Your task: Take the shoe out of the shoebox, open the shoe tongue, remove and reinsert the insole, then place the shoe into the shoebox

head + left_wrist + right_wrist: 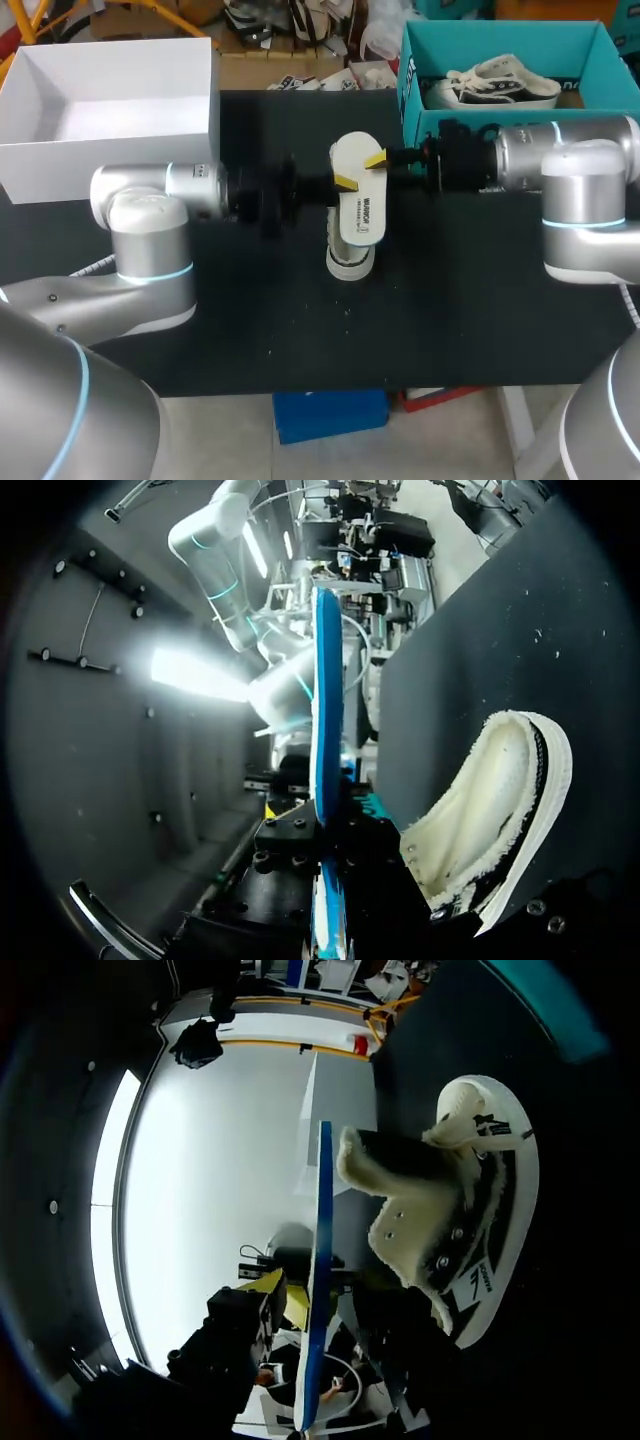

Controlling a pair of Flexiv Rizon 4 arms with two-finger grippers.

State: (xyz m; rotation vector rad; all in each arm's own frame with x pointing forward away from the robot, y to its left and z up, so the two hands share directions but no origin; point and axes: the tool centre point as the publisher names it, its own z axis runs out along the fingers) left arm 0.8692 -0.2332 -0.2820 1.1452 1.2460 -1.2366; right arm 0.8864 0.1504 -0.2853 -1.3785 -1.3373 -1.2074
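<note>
insole point(358, 210) face-up above table point(300, 330) centre. left gripper point(343, 184) is clamped on its left edge, right gripper point(376, 160) clamped on its right edge. one yellow tip of each lies on the upper face. shoe point(350, 264) stands on the table just under the insole. wrist views: insole edge-on point(322, 730) point(318, 1290), open shoe point(490, 820) point(450, 1230) beside it. teal shoebox point(410, 60) far right holds a second shoe point(500, 85).

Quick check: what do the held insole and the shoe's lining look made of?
The insole looks like thin foam with a pale fabric face: slim blue edge, held flat. The shoe lining looks like cream fleece or faux shearling: matte, fuzzy pile.
</note>
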